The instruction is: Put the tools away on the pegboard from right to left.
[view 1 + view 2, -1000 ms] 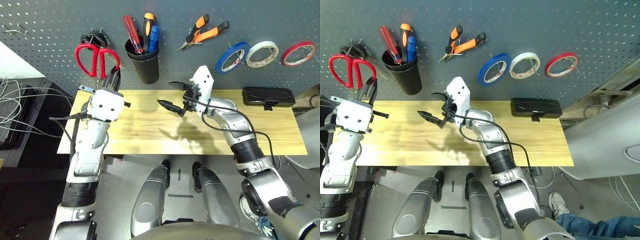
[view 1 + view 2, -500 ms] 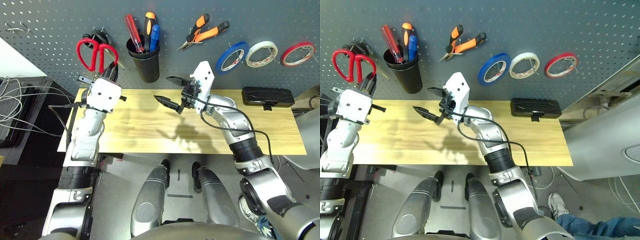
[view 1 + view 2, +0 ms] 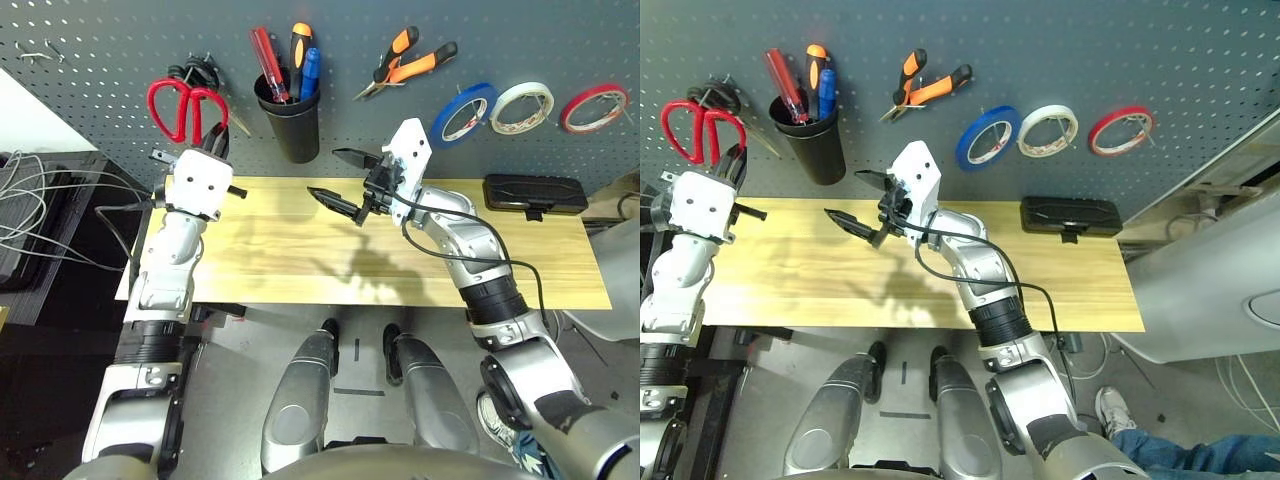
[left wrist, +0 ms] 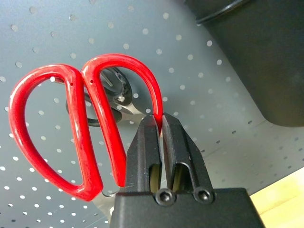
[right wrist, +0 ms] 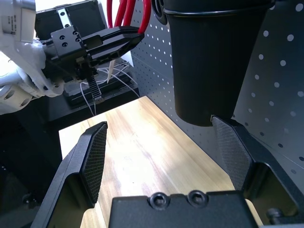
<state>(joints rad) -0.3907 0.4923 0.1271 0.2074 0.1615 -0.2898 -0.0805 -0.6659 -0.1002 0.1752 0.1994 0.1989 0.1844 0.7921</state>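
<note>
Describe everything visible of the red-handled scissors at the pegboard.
The red-handled scissors have two glossy, plastic-looking oval loops side by side and pale metal blades pointing down, mostly hidden behind the left gripper. They are held handles-up against the dark grey-blue perforated pegboard, left of the black cup. The gripper's black fingers are shut on the lower end of one loop. A black ring and metal hook show through that loop.

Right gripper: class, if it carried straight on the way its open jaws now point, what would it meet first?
Probably the black cup on the pegboard: the right gripper has the cup's base close ahead, though it sits nearer one jaw, so depth and aim stay uncertain.
</note>
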